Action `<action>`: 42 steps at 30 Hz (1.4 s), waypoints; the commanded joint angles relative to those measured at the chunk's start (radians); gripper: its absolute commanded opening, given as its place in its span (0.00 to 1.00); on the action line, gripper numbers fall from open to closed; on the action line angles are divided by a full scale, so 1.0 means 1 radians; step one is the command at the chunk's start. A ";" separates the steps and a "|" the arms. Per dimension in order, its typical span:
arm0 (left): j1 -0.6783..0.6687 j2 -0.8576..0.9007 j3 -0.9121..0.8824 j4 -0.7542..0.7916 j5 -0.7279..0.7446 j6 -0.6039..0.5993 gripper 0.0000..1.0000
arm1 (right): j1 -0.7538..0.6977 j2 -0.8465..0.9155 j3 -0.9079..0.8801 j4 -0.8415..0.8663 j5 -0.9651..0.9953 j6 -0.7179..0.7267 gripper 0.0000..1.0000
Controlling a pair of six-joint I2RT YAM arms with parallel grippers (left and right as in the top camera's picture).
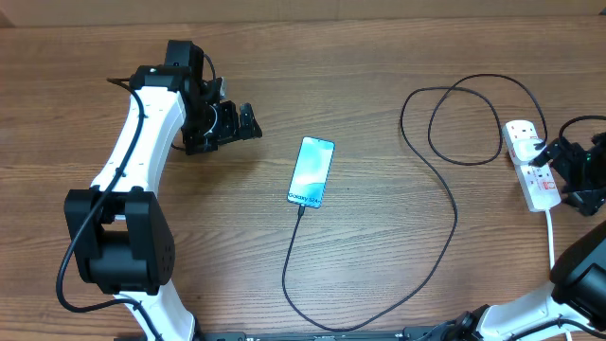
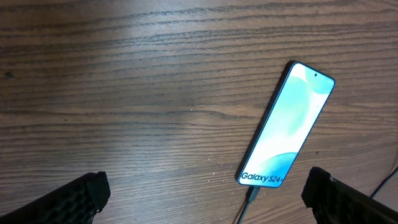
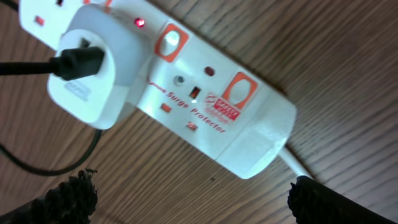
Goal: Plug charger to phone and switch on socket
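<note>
Phone lies flat, screen up, near the table centre between the two arms. Its long axis runs near-to-far, with the far end leaning slightly right. The camera end points away from the robot and the "Galaxy S24" end points toward it.

Charger tip meets the near end of the phone and appears seated in the port. The cable runs toward the robot, sweeps right, loops, and ends at a white adapter plugged into the socket.

The socket lies at the right side of the table, long axis roughly near-to-far, with its white cord leaving the near end. A red lamp beside the adapter is lit.

Right gripper hovers over the socket with jaws wide, holding nothing. Left gripper stands off to the left of the phone, not touching it, jaws wide and empty.

Step in hand, as judged: the switching stage, probably complete, since the lit lamp suggests a live outlet.

Next move calls for confirmation:
- If the outlet is off, press the red-marked switch straight down with one fingertip, without dragging the strip.
- Otherwise, lift the right arm clear of the cable.
</note>
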 commanded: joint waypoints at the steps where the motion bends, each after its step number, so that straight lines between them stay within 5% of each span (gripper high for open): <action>1: -0.006 -0.029 0.013 -0.002 -0.006 -0.009 1.00 | 0.012 -0.016 0.019 0.004 -0.062 -0.004 1.00; 42: -0.007 -0.029 0.013 -0.002 -0.006 -0.009 1.00 | 0.012 -0.016 0.019 0.032 -0.064 -0.005 1.00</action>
